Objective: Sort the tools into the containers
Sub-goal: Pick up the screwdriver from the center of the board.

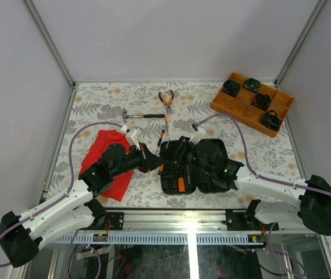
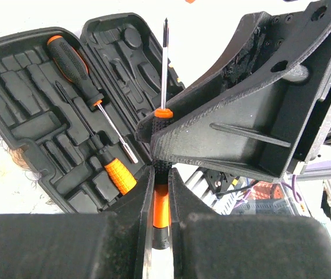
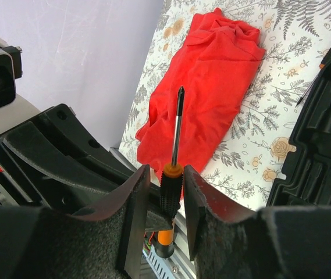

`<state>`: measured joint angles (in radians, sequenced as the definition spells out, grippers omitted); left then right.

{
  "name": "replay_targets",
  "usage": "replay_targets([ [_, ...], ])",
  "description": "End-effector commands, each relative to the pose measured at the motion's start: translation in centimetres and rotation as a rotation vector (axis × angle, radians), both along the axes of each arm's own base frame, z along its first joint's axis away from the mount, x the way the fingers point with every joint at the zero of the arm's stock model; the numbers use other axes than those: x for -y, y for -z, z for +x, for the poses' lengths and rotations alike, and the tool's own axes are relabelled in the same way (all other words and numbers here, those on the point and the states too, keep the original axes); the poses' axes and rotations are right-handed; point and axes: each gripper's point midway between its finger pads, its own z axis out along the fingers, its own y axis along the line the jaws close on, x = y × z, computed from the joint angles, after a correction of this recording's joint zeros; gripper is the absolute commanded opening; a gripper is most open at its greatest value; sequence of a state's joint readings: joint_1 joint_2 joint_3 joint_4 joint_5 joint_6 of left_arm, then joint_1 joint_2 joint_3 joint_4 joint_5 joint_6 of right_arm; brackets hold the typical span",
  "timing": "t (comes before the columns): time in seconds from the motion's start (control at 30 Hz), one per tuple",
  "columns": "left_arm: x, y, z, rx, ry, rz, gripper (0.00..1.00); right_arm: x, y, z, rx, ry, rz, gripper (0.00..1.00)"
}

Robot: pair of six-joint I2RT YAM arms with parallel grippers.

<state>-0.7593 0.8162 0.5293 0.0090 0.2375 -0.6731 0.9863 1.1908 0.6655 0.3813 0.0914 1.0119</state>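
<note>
Over the near half of the table (image 1: 95, 99), by the side of the open tool case (image 1: 212, 152) that faces the red cloth (image 1: 108, 156), the two arms meet tip to tip. It's cramped there: the cloth lies under the left arm, the case rim lies well below the fingers, and the front rail is close behind. The far half has more room, with only the hammer (image 1: 142, 116), the pliers (image 1: 166, 100), an orange-handled tool by the end of the hammer's handle, a loose screwdriver (image 1: 163, 135) near the case's far corner, and the orange tray (image 1: 252, 103) off in the far right corner.

From above, the grippers hide what's between them. The left wrist camera shows it: a screwdriver (image 2: 164, 70), its orange-and-black handle clenched in the left gripper (image 2: 160, 180), shaft pointing away. Behind it, a black-handled screwdriver (image 2: 69, 61) and an orange-handled screwdriver (image 2: 120, 175) lie in the case's moulded slots. The right wrist camera shows the right gripper (image 3: 166, 195) flanking that same handle near its collar. A sliver of gap shows on one side, so it isn't pinching.

The left arm stretches forward and inward over the cloth. The right arm reaches across the case towards it.
</note>
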Motion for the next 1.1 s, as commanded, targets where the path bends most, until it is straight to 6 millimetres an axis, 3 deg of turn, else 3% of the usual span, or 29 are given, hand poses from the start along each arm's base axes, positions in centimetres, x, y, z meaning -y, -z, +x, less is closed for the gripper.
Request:
replay_targets([
  [0.0, 0.3, -1.3, 0.6, 0.044, -0.022, -0.052, 0.0, -1.3, -3.1, -0.4, 0.018, -0.04, 0.084, 0.37],
  [0.4, -0.1, -0.7, 1.1, 0.026, -0.065, -0.039, 0.0, -1.1, -2.3, -0.8, -0.006, -0.05, 0.079, 0.38],
  [0.7, 0.1, -0.9, 1.4, 0.023, -0.069, -0.041, 0.01, -0.1, -1.0, -0.2, -0.007, 0.002, 0.024, 0.11],
  [0.9, 0.3, -1.7, 1.3, 0.034, -0.054, -0.048, 0.3, 1.9, -1.6, 1.0, 0.122, 0.06, -0.076, 0.01],
  [1.07, 0.1, -2.3, 1.5, 0.035, -0.065, -0.032, 0.41, 4.6, -2.2, 2.8, 0.221, 0.184, -0.19, 0.0],
])
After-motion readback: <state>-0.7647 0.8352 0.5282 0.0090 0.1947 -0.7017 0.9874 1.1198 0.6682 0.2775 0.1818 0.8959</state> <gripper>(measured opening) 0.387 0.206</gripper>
